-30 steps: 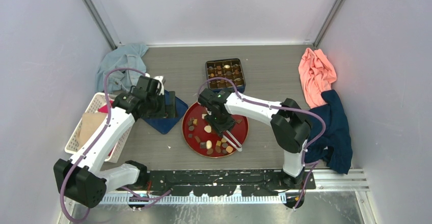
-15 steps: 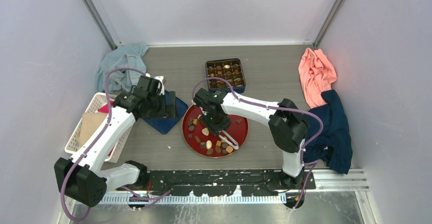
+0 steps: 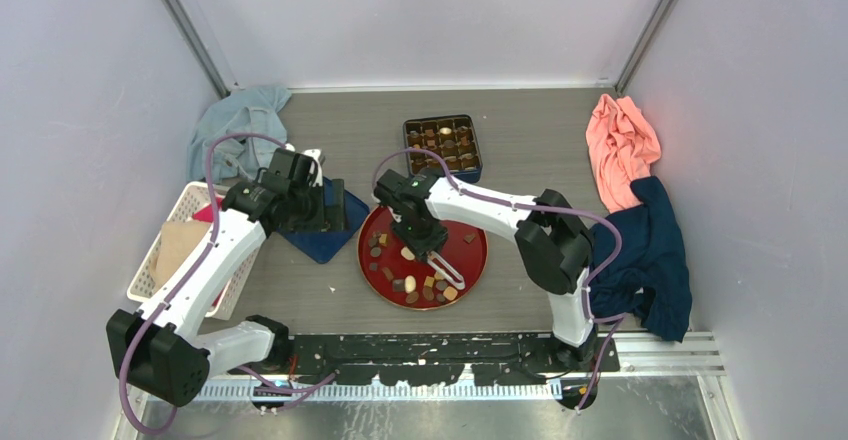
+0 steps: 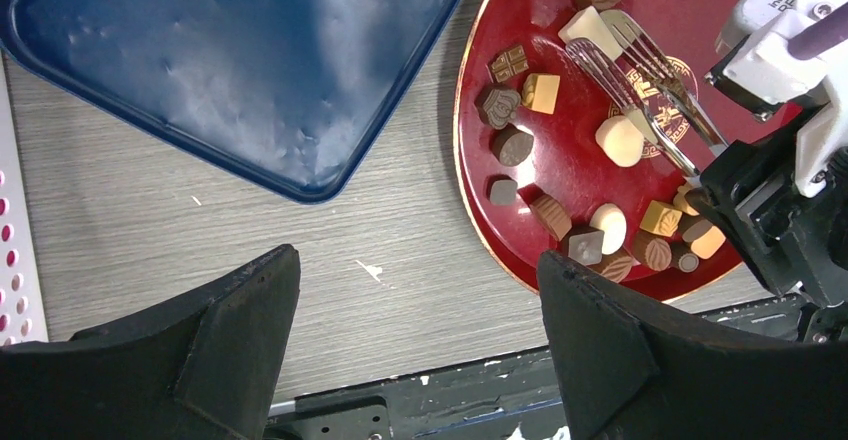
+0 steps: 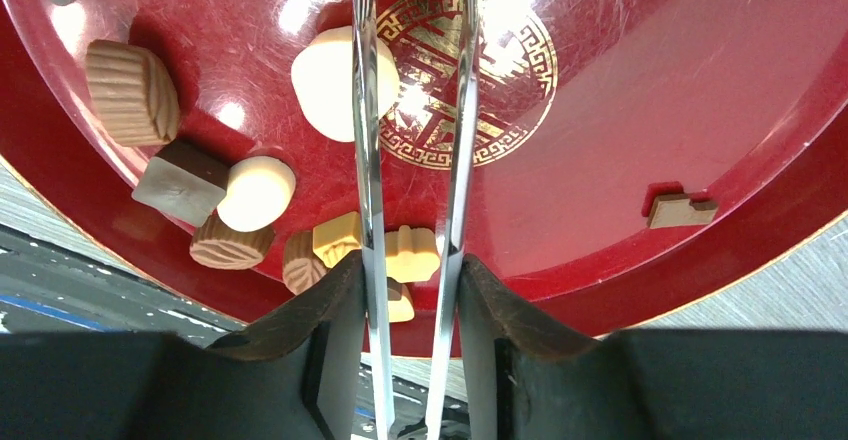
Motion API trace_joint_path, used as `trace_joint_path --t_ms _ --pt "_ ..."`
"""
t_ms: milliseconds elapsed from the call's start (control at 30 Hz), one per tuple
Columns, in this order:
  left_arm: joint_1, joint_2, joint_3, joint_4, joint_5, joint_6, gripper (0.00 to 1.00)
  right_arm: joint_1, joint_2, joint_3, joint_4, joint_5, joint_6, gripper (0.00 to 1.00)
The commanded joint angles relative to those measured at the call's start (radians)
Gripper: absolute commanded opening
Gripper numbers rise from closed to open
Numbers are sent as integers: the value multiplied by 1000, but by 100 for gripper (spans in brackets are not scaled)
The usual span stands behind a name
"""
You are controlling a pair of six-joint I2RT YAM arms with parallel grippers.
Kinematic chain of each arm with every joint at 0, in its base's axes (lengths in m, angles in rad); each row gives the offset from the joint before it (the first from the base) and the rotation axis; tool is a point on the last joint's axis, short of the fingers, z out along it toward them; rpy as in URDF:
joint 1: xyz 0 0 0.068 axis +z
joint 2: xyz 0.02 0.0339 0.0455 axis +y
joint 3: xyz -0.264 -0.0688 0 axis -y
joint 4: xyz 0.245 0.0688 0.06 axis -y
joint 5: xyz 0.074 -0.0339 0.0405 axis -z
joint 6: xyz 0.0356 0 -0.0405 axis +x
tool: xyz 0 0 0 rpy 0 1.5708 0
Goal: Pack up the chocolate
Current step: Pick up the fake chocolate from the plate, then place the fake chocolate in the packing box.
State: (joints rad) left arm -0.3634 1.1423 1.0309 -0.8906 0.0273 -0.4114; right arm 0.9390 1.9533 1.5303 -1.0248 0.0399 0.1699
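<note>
Two arms [image 3: 205, 260] bent inward: left end effector [image 4: 415, 295] spread wide, right end effector [image 5: 410, 280] pinching tongs [image 5: 365, 110] above the chocolate [image 5: 322, 80].

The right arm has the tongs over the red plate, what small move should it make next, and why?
Probably squeeze the tongs where they are, around the white square chocolate. The right gripper holds them with the blades straddling the gold emblem of the red plate. The chocolate lies between the tips of the tongs, so closing now would likely catch it.
</note>
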Motion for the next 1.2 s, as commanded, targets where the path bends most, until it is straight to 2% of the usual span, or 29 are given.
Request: trace_joint_path --t_ms 0,233,400,567,767,1167 --pt "6 -16 16 27 -13 2 89 3 -28 42 -28 -13 -17 32" --pt "6 -5 16 43 -15 1 89 1 -124 8 -54 23 1 16" --pt "6 8 17 59 -11 -2 89 -28 -226 9 -89 27 24 15" --pt "6 21 17 69 -2 3 89 -164 -300 15 -113 9 43 14" --pt "6 21 14 81 0 1 89 -341 -248 116 -163 -25 88 14" --pt "6 5 15 90 -46 10 89 -444 -108 264 -193 -66 97 16"
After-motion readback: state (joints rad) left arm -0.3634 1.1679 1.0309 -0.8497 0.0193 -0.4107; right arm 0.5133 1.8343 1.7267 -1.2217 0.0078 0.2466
